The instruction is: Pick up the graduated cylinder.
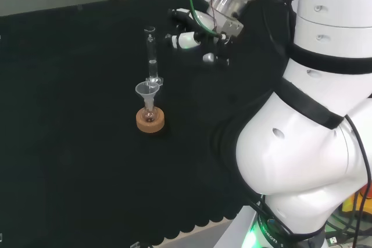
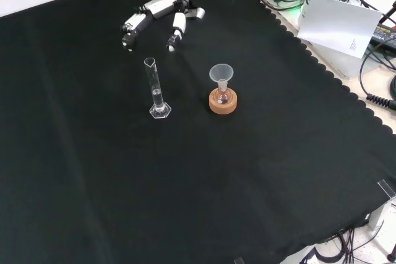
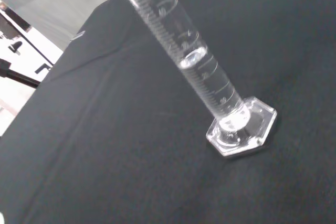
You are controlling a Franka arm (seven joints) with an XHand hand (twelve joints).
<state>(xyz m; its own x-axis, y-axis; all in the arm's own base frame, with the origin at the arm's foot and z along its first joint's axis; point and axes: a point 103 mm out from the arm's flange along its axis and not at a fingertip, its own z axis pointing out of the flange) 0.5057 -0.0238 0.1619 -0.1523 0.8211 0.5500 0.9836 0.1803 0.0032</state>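
A clear graduated cylinder (image 2: 156, 88) stands upright on its hexagonal foot near the middle of the black cloth, with a little clear liquid low in the tube (image 3: 193, 56). In the head view the cylinder (image 1: 151, 55) rises just behind the funnel. The black and white hand (image 2: 158, 12) hangs above the cloth beyond the cylinder in the front view, a clear gap away from it, fingers relaxed and pointing down, holding nothing. In the head view the hand (image 1: 195, 38) is to the cylinder's right.
A small round flask sits on a cork ring (image 2: 223, 102) with a clear funnel (image 2: 221, 74) in its neck, right of the cylinder in the front view. The arm's white links (image 1: 308, 126) fill the head view's right. Cables and paper lie off the cloth's right edge.
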